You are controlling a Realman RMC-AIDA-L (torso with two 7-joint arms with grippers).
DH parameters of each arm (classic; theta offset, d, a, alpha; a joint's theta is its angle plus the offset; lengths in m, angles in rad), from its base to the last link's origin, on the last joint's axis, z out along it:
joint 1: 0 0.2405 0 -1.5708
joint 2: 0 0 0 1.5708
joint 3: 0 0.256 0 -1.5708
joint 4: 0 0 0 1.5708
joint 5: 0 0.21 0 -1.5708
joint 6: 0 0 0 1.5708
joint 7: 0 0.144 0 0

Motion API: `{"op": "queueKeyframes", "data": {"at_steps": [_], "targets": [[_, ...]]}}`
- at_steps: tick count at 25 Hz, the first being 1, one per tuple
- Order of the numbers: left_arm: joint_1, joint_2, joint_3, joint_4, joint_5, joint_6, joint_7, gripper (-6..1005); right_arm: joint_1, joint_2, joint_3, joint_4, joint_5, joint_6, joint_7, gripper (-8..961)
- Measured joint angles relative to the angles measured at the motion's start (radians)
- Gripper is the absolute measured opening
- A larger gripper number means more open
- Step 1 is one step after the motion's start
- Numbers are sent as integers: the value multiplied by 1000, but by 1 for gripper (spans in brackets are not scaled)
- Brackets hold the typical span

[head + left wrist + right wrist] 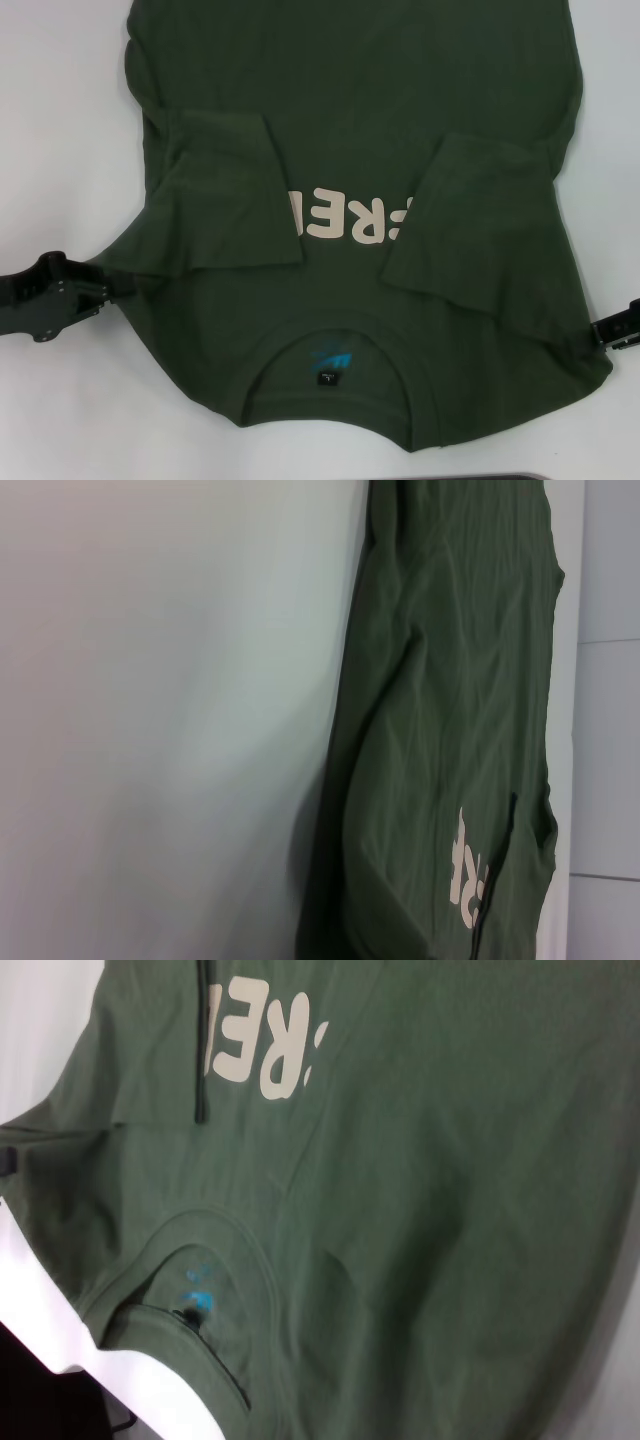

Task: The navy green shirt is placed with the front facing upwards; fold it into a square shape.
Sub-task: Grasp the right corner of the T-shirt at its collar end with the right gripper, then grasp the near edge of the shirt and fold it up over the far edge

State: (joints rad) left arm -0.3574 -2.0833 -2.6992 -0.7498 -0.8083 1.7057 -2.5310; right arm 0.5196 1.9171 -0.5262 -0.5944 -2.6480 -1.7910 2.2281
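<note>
The navy green shirt [350,120] lies front up on the white table, collar and blue neck label [330,360] nearest me. Both short sleeves are folded inward: one [225,190] on the left, one [480,225] on the right, each covering part of the cream letters [345,222]. My left gripper [100,283] is at the shirt's left shoulder edge, shut on a corner of cloth drawn out toward it. My right gripper [600,333] sits at the right shoulder edge, mostly out of frame. The wrist views show the shirt [430,730] [400,1210] close up.
Bare white table [60,100] flanks the shirt on both sides. A dark strip [520,477] shows at the near edge of the head view, and a black area [40,1390] lies beyond the table edge in the right wrist view.
</note>
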Motion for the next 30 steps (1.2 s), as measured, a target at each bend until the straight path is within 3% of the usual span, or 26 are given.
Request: {"op": "queueKeyframes", "data": {"at_steps": [8, 13, 18, 25, 30], "targets": [[0, 0, -1, 0, 0, 0, 0, 6, -2, -3, -1, -1, -2, -1, 0, 272], [-2, 1, 4, 2, 0, 2, 0, 8, 0, -8, -2, -2, -3, -2, 0, 47], [-8, 18, 29, 3, 7, 51, 20, 7, 2, -19, -15, -16, -15, -26, 2, 18], [4, 75, 115, 0, 28, 168, 32, 8, -23, -27, -20, -140, -96, -117, 30, 12], [3, 75, 123, -5, 91, 221, 39, 7, -27, -29, -25, -180, -117, -154, 32, 12]]}}
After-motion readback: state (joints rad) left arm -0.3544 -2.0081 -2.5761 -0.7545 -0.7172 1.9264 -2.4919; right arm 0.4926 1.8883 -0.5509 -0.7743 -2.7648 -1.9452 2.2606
